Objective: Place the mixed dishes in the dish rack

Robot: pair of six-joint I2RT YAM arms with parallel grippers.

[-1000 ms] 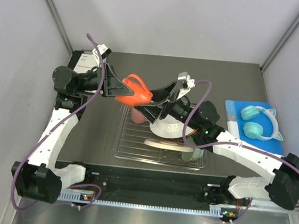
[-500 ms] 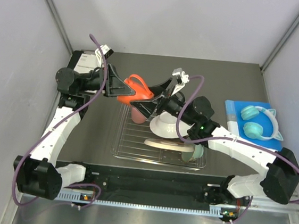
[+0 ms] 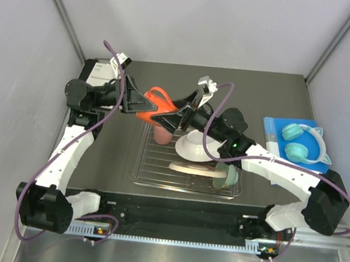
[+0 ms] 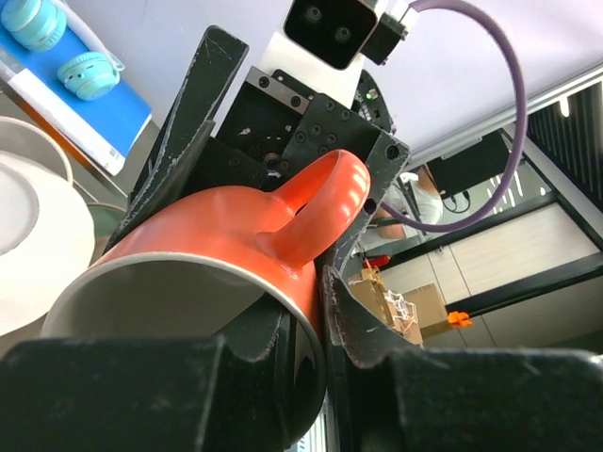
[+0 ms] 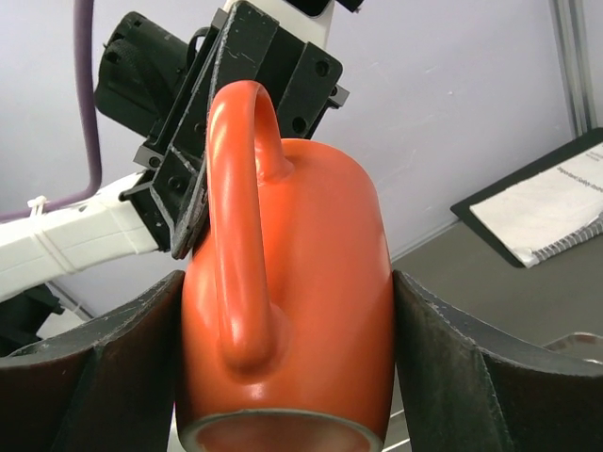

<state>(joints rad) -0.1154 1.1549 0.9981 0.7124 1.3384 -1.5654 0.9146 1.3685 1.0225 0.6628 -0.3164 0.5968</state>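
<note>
The cream-and-orange mug (image 3: 157,99) hangs in the air above the far left corner of the dish rack (image 3: 158,167). My left gripper (image 3: 147,105) is shut on its rim, one finger inside the mug (image 4: 217,235) and one outside by the handle. My right gripper (image 3: 166,115) spans the mug's body (image 5: 320,282), both pads against its sides. In the rack are the pink cup (image 3: 161,134), the white bowl (image 3: 195,147), the beige plate (image 3: 187,168) and the mint-green bowl (image 3: 223,177).
Turquoise headphones (image 3: 302,144) lie on a blue book (image 3: 274,126) at the right. A white booklet (image 3: 98,72) lies at the far left corner. Grey walls close in the table at the sides and back.
My right gripper has moved left onto the mug and its fingers have closed in against the mug's sides. The left gripper has kept its hold on the rim.
</note>
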